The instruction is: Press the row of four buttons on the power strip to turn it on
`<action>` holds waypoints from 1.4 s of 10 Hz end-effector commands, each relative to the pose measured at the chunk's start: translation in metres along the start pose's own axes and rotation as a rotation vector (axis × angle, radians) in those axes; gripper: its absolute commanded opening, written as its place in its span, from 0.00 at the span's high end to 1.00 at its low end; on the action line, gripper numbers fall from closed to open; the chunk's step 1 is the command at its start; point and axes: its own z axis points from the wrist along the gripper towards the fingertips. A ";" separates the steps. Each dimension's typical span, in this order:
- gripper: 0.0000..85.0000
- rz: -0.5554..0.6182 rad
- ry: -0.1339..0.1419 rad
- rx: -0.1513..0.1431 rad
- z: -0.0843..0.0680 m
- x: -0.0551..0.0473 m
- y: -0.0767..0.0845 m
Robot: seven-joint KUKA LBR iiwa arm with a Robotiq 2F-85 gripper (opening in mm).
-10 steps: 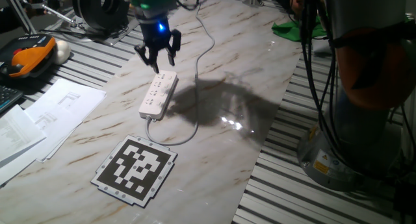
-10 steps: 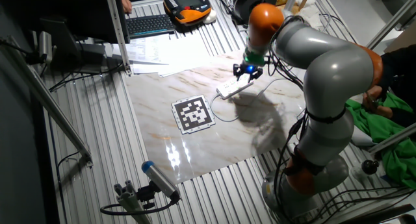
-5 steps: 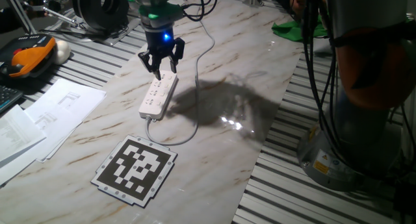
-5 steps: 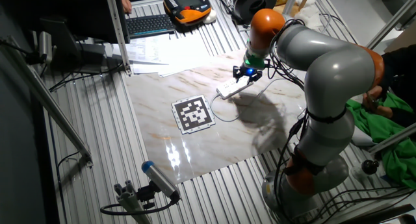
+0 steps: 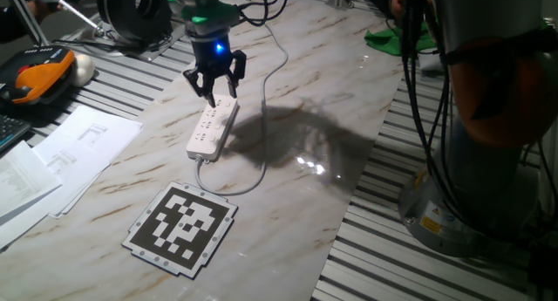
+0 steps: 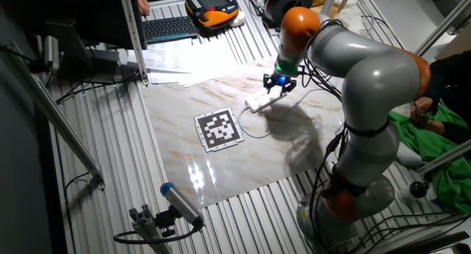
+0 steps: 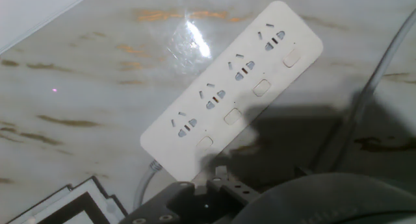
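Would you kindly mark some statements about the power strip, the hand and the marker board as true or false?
1. The power strip lies flat on the marble tabletop. True.
2. The hand is above the marker board. False: it is over the far end of the strip, away from the board.
3. In the hand view, four buttons run in a row along one long edge of the strip. True.
4. The strip rests on top of the marker board. False: the two lie apart on the tabletop.
5. A thin white cable leaves the strip's end nearest the board. True.
6. The strip is black. False: it is white.
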 end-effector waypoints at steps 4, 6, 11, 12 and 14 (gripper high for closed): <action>0.20 -0.022 -0.030 0.028 0.000 0.000 0.000; 0.20 -0.090 -0.002 0.007 0.000 0.000 0.000; 0.20 -0.054 0.063 0.000 0.002 0.002 0.007; 0.20 -0.023 0.052 0.002 0.009 0.003 0.012; 0.20 0.016 0.045 0.011 0.022 0.005 0.019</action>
